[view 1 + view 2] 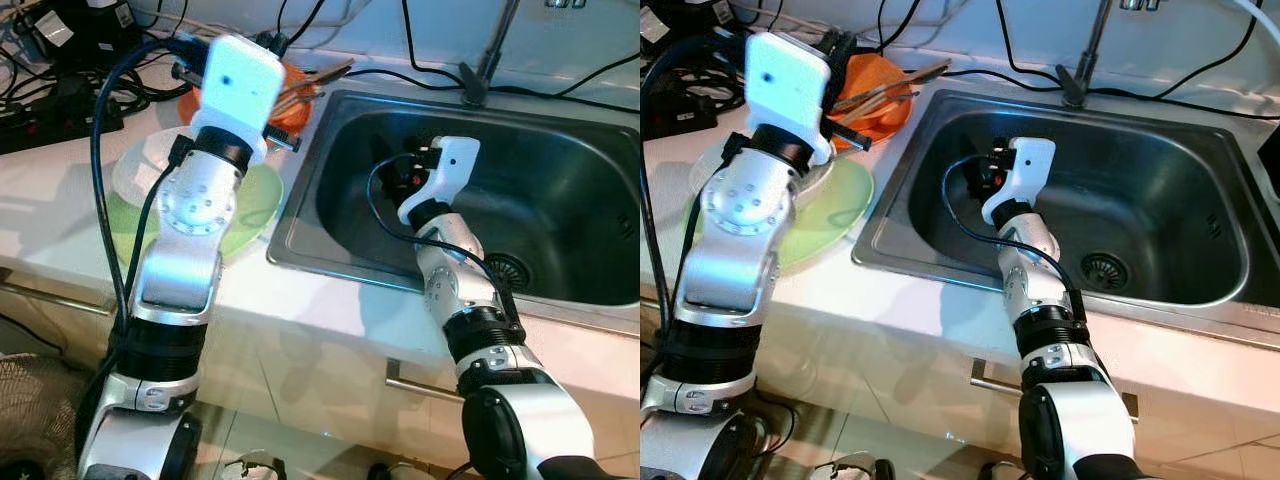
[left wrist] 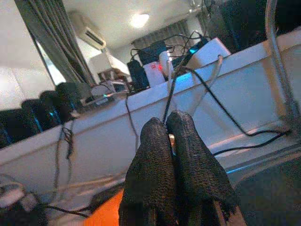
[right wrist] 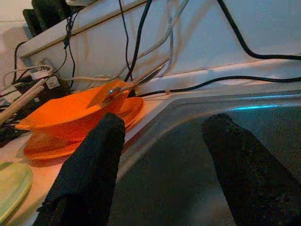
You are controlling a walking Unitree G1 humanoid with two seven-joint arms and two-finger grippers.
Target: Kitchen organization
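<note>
Steel sink (image 1: 560, 130) in white counter (image 1: 1200, 345) | right claw (image 3: 162, 155) spread | left claw (image 2: 173, 136) pressed together

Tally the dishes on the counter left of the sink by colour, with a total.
Orange dishes: 2
Green plate: 1
Clear plate: 1
Total: 4

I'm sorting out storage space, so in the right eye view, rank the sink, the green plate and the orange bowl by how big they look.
1. Sink, by far the largest.
2. Green plate, though the left arm hides part of it.
3. Orange bowl, also partly hidden, so its gap to the plate is unsure.
</note>
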